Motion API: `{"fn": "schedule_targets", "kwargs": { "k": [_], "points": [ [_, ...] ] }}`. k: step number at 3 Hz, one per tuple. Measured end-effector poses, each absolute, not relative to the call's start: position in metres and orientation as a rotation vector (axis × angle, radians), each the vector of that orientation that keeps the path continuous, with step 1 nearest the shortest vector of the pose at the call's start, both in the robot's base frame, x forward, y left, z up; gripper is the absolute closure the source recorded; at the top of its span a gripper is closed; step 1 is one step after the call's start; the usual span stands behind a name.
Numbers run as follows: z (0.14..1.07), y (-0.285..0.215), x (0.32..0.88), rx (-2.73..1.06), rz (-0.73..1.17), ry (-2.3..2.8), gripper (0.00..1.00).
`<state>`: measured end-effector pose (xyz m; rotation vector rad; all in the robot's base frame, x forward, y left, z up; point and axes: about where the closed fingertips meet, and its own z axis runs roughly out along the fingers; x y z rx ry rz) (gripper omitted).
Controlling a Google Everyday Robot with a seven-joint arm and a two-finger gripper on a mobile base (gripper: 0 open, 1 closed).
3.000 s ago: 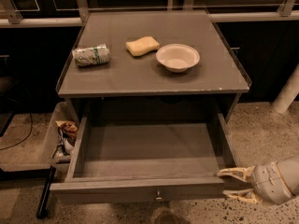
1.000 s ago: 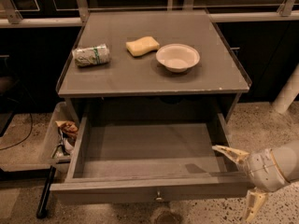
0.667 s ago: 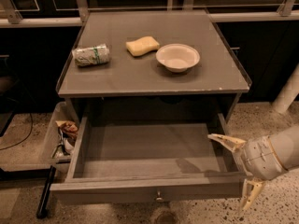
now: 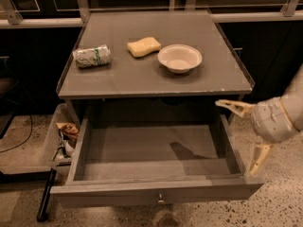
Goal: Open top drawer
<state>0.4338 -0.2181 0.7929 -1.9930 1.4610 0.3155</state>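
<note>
The top drawer (image 4: 156, 193) is pulled far out from under the grey table; its grey box is bare inside and its small round knob (image 4: 161, 200) sits at the centre of the front panel. My gripper (image 4: 244, 134) is at the right, above the drawer's right wall, well clear of the knob. Its two tan fingers are spread wide, one pointing left (image 4: 232, 107), one pointing down (image 4: 258, 157). It holds nothing.
The table top (image 4: 118, 79) carries a crushed can (image 4: 92, 56), a yellow sponge (image 4: 144, 46) and a white bowl (image 4: 179, 58). A clear bin with trash (image 4: 60, 138) stands at the left of the drawer. The floor is speckled stone.
My gripper has risen and drawn away from the drawer's front right corner, and its fingers have spread apart. The drawer stays open as before.
</note>
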Motion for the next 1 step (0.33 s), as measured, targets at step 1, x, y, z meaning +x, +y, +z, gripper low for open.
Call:
{"fn": "schedule_targets", "kwargs": {
  "k": [1],
  "points": [
    [0.8131,-0.2249,0.4538,-1.982,0.29,1.435,0.0]
  ]
}}
